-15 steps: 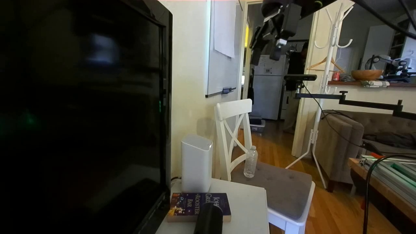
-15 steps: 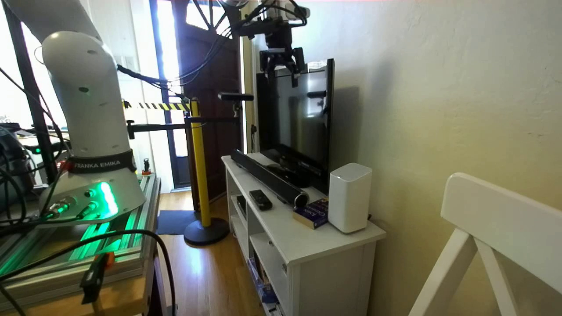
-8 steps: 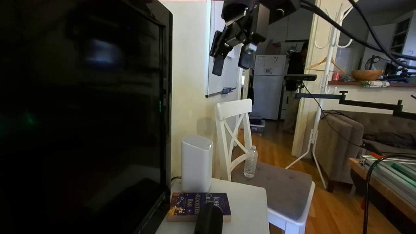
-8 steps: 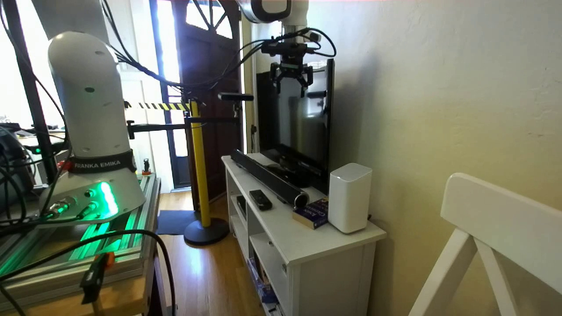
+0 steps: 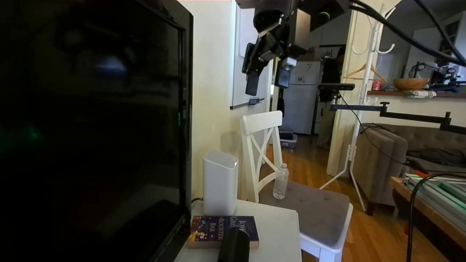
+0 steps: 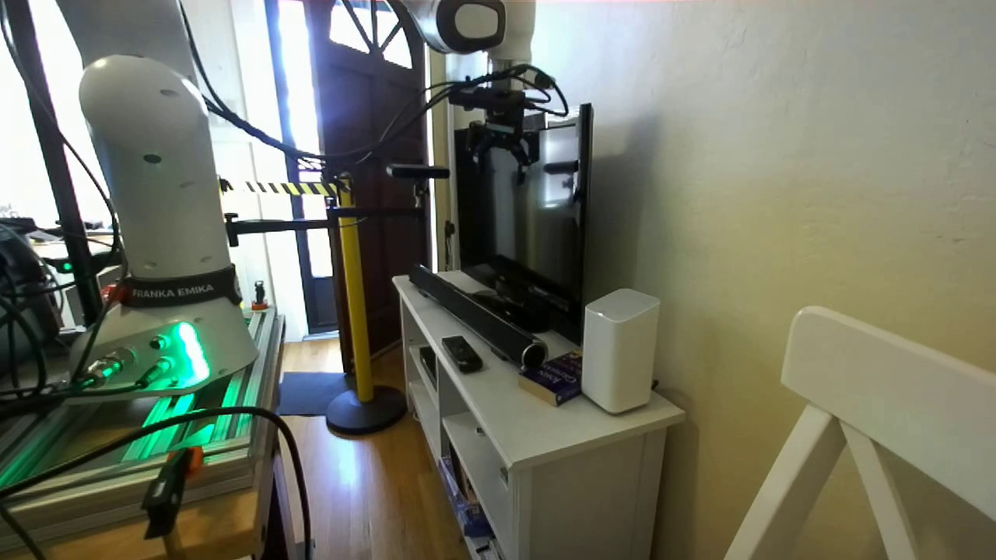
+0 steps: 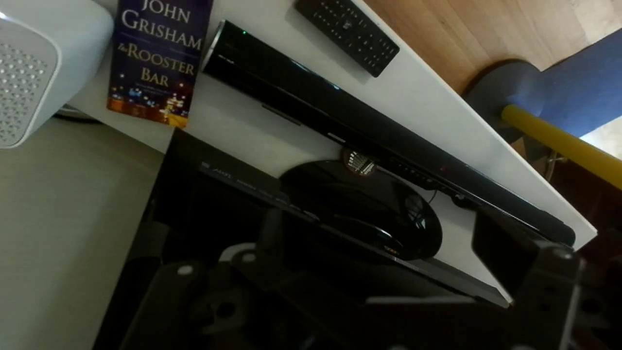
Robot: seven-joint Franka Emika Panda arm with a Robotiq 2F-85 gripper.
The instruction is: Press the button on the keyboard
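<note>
The black remote control (image 6: 462,354) lies flat on the white worktop (image 6: 545,428), near the long edge, with a long black speaker (image 6: 476,313) just beside it. Its many little buttons (image 7: 347,24) face up, but the marks on them are too small to read. The wrist view cuts off one end of the remote control at the top.

The claw (image 5: 267,86) hangs in the air, well above the worktop and well apart from the remote control, pointing down. Its two fingers (image 5: 252,83) are spread wide, and it has hold of nothing. In the wrist view the fingers look dark and blurry against the black TV (image 6: 521,214), so it is hard to see where claw ends and TV begins. The robot arm (image 6: 159,202) goes out of the top of an exterior view, so its middle is cut off.

The wrist view also chops the top off the blue book (image 7: 155,63) and the side off the white box (image 6: 620,354). In an exterior view the speaker's end (image 5: 235,245) hides a bit of the book. A round thing (image 7: 359,163) by the TV's foot (image 7: 359,199) has print too blurry to read. Far back, a person (image 5: 330,74) in dark clothes is partly hidden by the door frame (image 5: 338,153).
</note>
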